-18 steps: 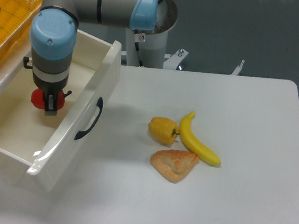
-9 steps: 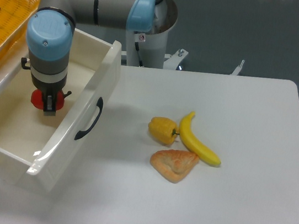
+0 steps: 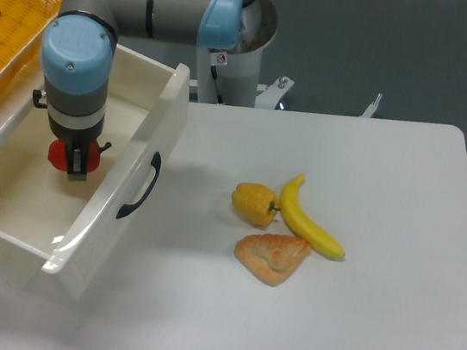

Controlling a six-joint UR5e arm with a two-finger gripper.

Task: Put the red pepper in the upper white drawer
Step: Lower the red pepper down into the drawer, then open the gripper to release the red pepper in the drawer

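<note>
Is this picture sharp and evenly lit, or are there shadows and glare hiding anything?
In the fixed camera view the light is soft and even; the yellow pepper, banana and pastry cast only faint shadows on the table. The image is slightly soft overall. The arm hides most of the red pepper inside the upper white drawer.

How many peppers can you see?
2. The red pepper is in the gripper inside the upper white drawer. The yellow pepper lies on the table beside the banana. The basket might hide more.
</note>
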